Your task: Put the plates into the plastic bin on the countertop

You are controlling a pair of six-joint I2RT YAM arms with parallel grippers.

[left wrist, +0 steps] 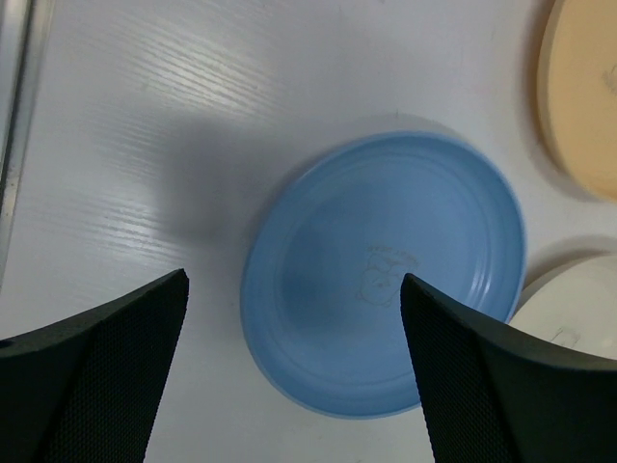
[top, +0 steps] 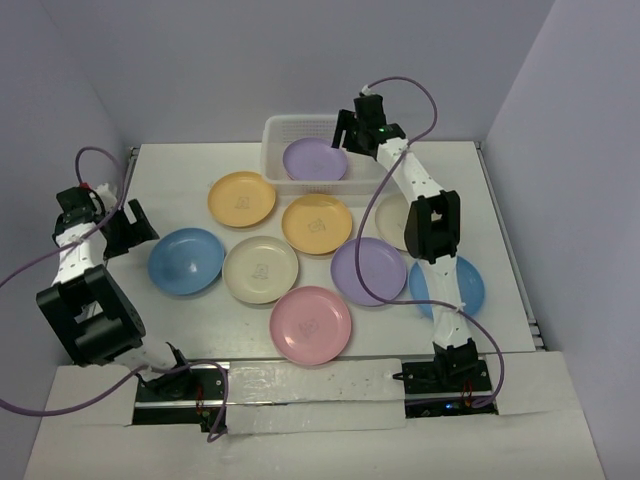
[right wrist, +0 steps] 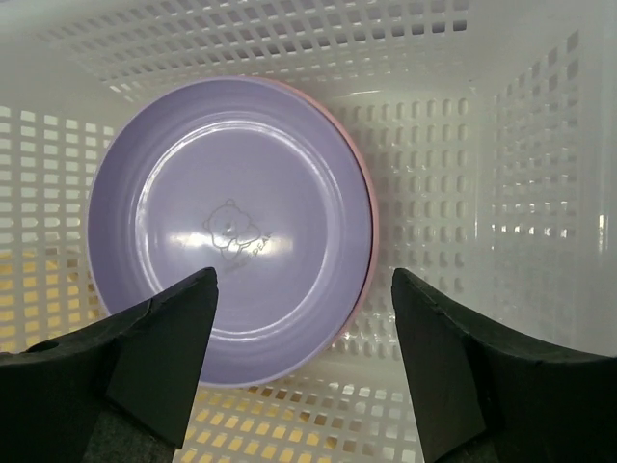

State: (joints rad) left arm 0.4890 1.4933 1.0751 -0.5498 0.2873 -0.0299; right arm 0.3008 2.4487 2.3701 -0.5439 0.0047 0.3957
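Right claw (right wrist: pixel 304 282) is hovering with its fingers spread wide and nothing between them. It is just above a round lavender plastic plate (right wrist: pixel 231 212), which is lying flat inside the translucent white perforated plastic bin (right wrist: pixel 482 145) at the far edge of the matte white surface (top: pixel 190 325). Only a thin edge of a pink plate (right wrist: pixel 374 227) is showing beneath it. Judging by this, the drop-off is looking done. The next move is calling for a lift clear of the bin wall and a reach to one of the eight plates lying outside it.

Left claw (left wrist: pixel 294 282) is likewise gaping and empty, hanging over a round blue plastic plate (left wrist: pixel 386 212) near the left side of the surface. It seems to be lining up a pick, which is asking for one finger to slide under the shallow rim.

In the overhead view the right arm (top: pixel 415 185) is covering part of a cream plate (top: pixel 390 222) and of a second blue plate (top: pixel 472 280). Whether anything more is lying under the pink plate is impossible to tell. The left wrist view is not showing how high the fingers are hanging above the blue plate.
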